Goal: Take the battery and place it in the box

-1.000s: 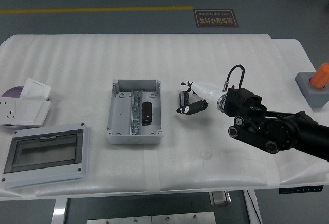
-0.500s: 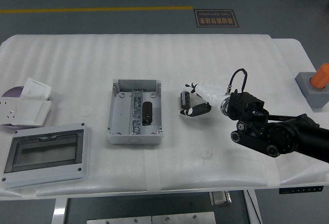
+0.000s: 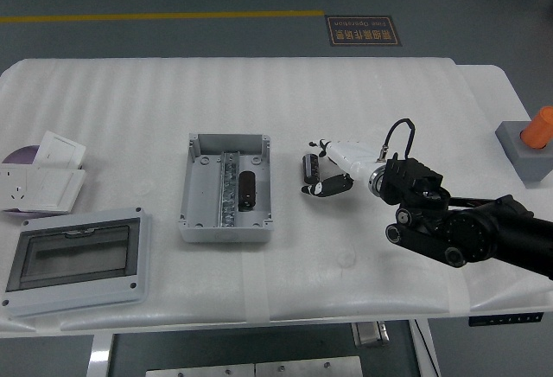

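The grey open box (image 3: 197, 217) sits at the table's middle, with one dark battery (image 3: 248, 189) lying inside it beside a metal rail. A second dark battery (image 3: 309, 169) is just right of the box, on or barely above the table. My right hand (image 3: 321, 169), white with black fingers, reaches in from the right. Its fingers curl around this second battery from above and below. The left arm is out of view.
A grey lid with a clear window (image 3: 76, 260) lies at the front left. White socket plates (image 3: 43, 182) and a purple disc (image 3: 15, 155) are at the left edge. An orange object on a grey base (image 3: 534, 142) stands at the right edge.
My right hand has shifted slightly to the right, and the battery between its fingers moved a little with it. The box and its battery have not moved.
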Robot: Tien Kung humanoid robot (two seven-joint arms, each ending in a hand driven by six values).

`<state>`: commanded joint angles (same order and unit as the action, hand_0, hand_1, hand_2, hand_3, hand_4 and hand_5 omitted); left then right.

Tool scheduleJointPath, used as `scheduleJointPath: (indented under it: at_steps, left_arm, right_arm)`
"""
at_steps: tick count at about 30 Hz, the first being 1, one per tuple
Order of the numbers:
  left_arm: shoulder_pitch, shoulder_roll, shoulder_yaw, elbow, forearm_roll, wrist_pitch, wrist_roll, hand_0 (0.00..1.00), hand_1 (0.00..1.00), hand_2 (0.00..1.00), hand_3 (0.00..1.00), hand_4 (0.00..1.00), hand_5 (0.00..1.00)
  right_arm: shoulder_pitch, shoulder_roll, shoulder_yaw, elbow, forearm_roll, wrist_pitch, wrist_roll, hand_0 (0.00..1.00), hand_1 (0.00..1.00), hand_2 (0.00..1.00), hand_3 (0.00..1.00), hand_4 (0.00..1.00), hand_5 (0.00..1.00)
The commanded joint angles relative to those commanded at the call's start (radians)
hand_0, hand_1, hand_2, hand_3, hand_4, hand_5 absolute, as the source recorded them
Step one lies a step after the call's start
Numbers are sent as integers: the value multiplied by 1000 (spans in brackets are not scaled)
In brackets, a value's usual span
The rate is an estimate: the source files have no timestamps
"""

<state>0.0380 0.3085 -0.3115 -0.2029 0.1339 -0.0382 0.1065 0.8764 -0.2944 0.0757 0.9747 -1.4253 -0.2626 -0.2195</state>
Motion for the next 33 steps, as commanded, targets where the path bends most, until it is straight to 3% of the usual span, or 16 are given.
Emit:
scheduleJointPath:
  at_steps: [8, 9, 14, 15, 27, 33]
  left_arm:
    - [3, -1, 1, 0, -1, 0, 0, 617, 646, 518, 554, 566, 393]
    - [2, -1, 0, 0, 0, 1, 0, 617, 646, 519, 555, 574, 406]
    - [1, 0, -2, 0, 2, 2, -1, 617, 646, 519, 555, 574, 406]
    - [1, -1, -2, 0, 2, 2, -1, 618, 647, 519, 555, 579, 410]
    - [3, -2, -4, -1, 3, 4, -2, 617, 647, 521, 557, 590, 428]
    - [6, -3, -2, 0, 1, 3, -3, 617, 647, 523, 560, 597, 435]
  right_arm:
    - [-8, 2, -3, 0, -24, 2, -1, 753, 667, 684, 874, 815, 442]
    - [-9, 3, -3, 1, -27, 2, -2, 717, 644, 646, 739, 640, 298]
    - [-11, 4, -2, 4, -32, 0, -1, 717, 644, 646, 739, 640, 298]
    - [-11, 4, -2, 5, -32, -1, 0, 694, 620, 621, 694, 479, 182]
    - [-13, -5, 8, 18, -37, -8, 8, 671, 598, 608, 687, 425, 147]
    - [-25, -29, 98, 79, -54, -15, -1, 672, 597, 604, 686, 433, 165]
